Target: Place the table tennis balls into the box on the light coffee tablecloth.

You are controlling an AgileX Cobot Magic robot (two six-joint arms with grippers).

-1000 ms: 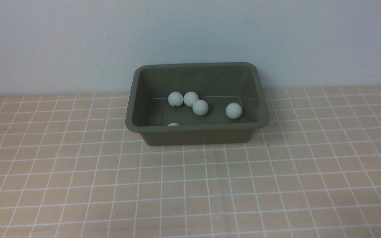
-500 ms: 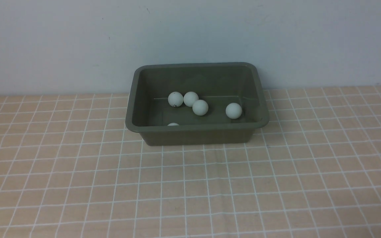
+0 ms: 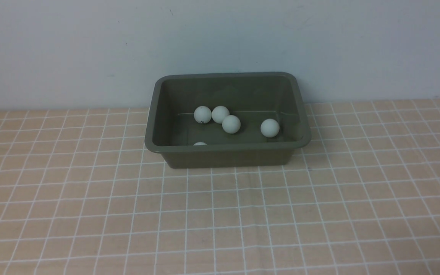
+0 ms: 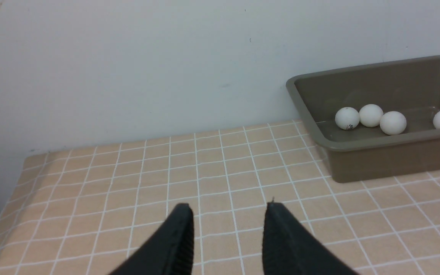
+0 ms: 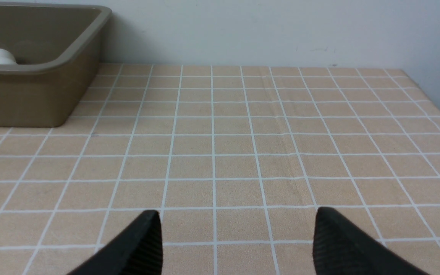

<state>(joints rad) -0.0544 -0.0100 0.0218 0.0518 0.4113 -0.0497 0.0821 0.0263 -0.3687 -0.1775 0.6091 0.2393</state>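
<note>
While neither arm shows in the front view, each wrist view catches its own jaws nearest the lens. Left gripper (image 4: 228,208): jaws apart, nothing between them, hanging over bare light coffee tablecloth (image 3: 243,214). Right gripper (image 5: 237,217): jaws wider apart, also empty, over bare cloth on the box's right side. Cloth covers the desk; no balls lie loose on it in any view.

Farther back, the box (image 3: 227,154) sits on the cloth near the pale wall (image 3: 90,49), upright, no lid. Table tennis balls (image 3: 231,124) inside it: five visible from the front. Three cluster left of centre, touching or nearly so; the leftmost carries a dark mark. One sits apart toward the right wall. One is half hidden behind the near rim. A sixth cannot be seen.
</note>
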